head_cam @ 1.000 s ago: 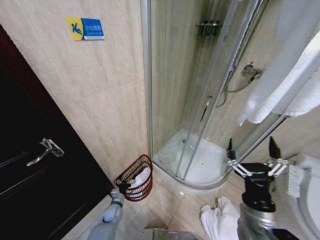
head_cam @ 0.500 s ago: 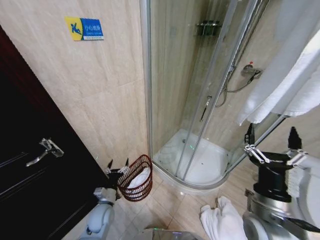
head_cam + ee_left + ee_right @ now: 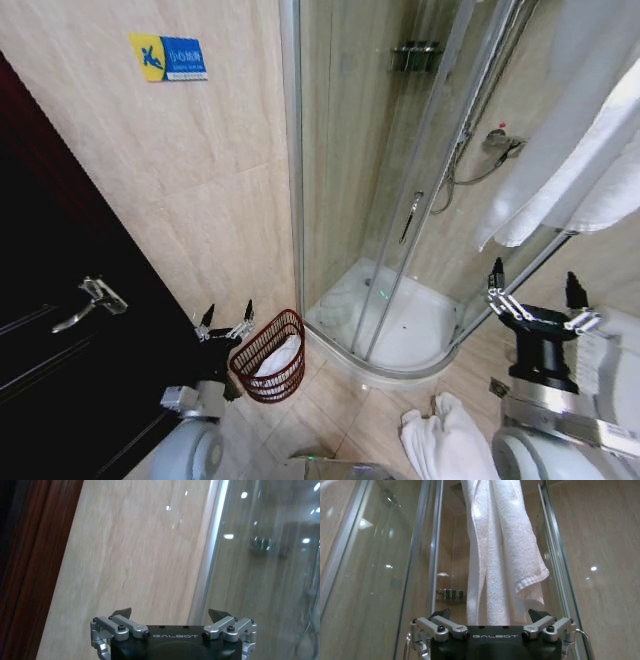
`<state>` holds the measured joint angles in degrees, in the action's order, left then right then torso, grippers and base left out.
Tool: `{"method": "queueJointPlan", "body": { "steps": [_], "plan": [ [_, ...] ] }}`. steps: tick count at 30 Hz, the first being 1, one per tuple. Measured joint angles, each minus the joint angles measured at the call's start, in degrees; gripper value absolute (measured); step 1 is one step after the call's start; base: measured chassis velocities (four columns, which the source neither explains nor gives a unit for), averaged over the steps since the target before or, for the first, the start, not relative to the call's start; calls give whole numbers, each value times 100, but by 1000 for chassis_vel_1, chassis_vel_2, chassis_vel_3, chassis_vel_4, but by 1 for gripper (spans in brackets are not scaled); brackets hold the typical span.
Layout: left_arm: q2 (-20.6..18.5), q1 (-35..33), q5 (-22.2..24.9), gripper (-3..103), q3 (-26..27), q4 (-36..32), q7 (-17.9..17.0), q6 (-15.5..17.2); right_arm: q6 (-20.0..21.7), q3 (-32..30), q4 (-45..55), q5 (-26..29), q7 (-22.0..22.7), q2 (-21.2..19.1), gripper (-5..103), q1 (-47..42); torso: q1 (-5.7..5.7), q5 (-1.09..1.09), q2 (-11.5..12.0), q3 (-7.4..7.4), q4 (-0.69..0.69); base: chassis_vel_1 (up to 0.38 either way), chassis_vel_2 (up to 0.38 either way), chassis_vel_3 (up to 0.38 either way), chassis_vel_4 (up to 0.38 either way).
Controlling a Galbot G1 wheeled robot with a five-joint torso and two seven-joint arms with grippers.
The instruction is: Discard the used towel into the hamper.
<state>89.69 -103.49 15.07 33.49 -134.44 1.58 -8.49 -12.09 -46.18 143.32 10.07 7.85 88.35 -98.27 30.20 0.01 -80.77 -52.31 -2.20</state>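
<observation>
Two grippers up, both with fingers spread and nothing held. Left gripper (image 3: pixel 225 318) sits just beside the hamper (image 3: pixel 270 356), on its door side, pointing up the beige wall. Right gripper (image 3: pixel 531 290) is raised on the far side of the frame, well apart from the hamper, pointing up at the hanging towel (image 3: pixel 500 551) by the shower glass.

Hamper stands on the floor (image 3: pixel 335 405) against the wall, next to the shower tray (image 3: pixel 395 330). White cloth (image 3: pixel 283 355) is already lying inside it. A second crumpled white towel (image 3: pixel 440 440) lies on the floor near the right arm's base, well apart from the hamper.

Risks as I read them:
- Ambiguity over which towel counts as used. If it's the one on the floor, the job is not finished, and both grippers are high and aimed away from it.
- Right gripper faces the clean hanging towel. Closing there would grab the wrong item and could drag it off its rail.
- Left gripper is close to the hamper rim. The basket looks light; a sideways nudge on the way down could tip it or slide it along the tiles and spill the cloth.
- Glass door (image 3: pixel 400 190) is close to the right arm; a wide swing could strike it.
- Floor towel is limp, so a shallow pinch may lift a corner only and trail the rest.
</observation>
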Motion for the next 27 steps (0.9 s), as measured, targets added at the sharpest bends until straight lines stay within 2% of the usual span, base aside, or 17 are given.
{"method": "queueJointPlan", "body": {
  "steps": [6,18,27],
  "plan": [
    [57,-190,-92,100,7,-489,76,-83,-17,80,-2,-49,-8,40,100,30,0,-1,0,0,0,0,0,0,0],
    [214,-398,-340,100,-62,-669,71,-297,-108,69,-7,-17,-38,8,100,50,0,-1,1,0,0,0,0,0,0],
    [252,-420,-431,100,-61,-713,55,-299,-135,83,-8,0,-68,-44,100,97,0,-1,1,0,0,0,0,0,0]
  ]
}}
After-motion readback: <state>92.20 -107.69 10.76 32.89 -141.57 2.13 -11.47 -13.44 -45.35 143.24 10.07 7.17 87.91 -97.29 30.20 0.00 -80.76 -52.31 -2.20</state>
